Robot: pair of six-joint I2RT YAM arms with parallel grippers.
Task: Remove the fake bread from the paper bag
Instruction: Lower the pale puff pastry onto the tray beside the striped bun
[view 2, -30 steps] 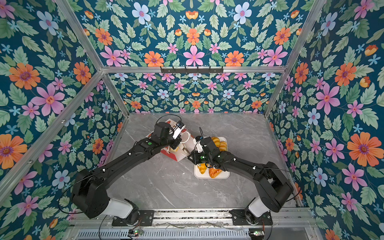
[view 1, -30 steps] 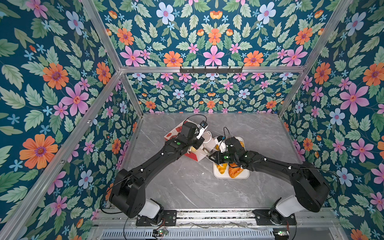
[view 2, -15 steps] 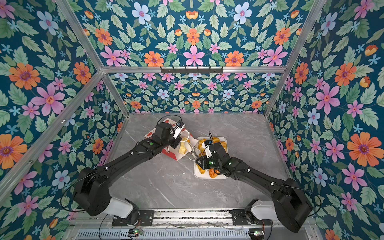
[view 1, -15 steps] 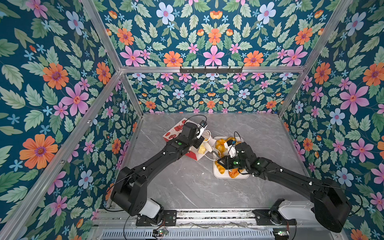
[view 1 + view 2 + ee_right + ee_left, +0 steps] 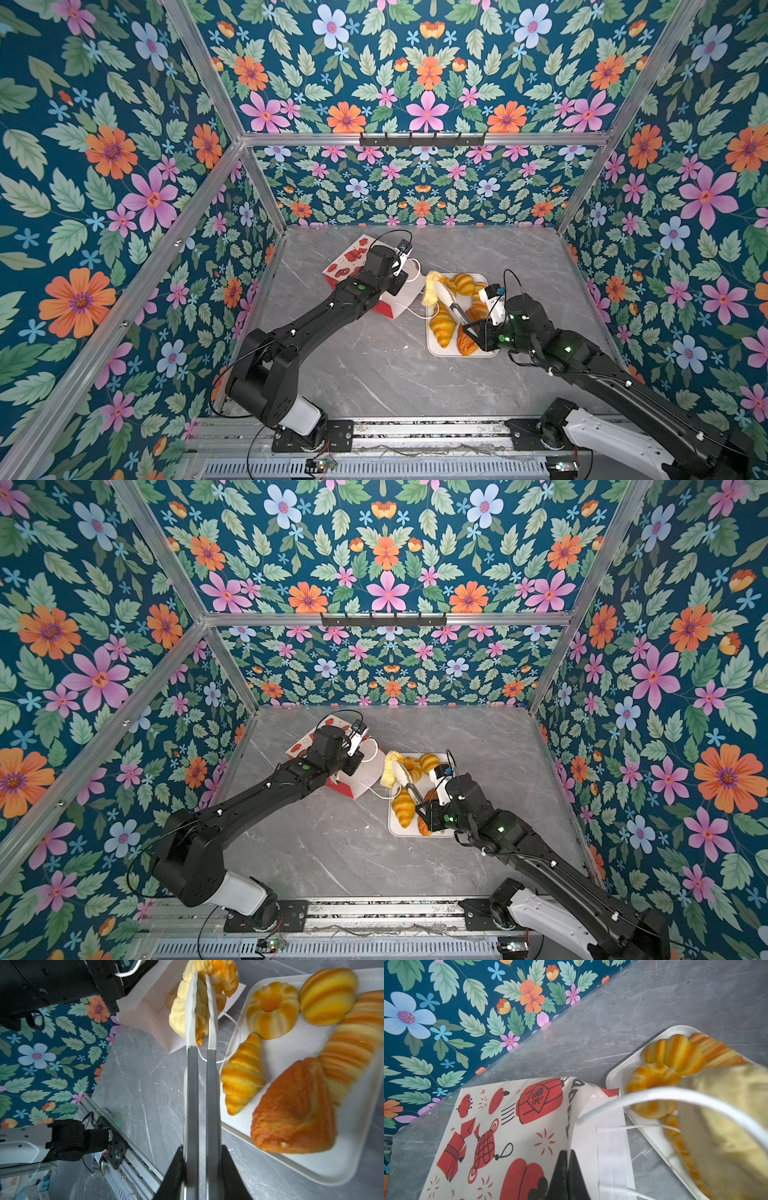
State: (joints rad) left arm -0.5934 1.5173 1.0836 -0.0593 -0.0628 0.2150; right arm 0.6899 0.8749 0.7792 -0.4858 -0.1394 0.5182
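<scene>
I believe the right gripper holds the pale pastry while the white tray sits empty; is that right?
Not quite: the right gripper does hold the pale pastry, but the white tray carries several pastries, as the right wrist view shows.

Black letters "appy" run along a folded edge of the paper bag (image 5: pixel 508 1126); the mark inside its red lantern print (image 5: pixel 539 1101) reads "福".

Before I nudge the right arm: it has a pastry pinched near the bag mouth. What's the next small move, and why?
Probably carry the right gripper sideways over the tray's bare patch. Its pastry hangs outside the bag, which the left gripper pinches, and the other breads leave most room there.
</scene>
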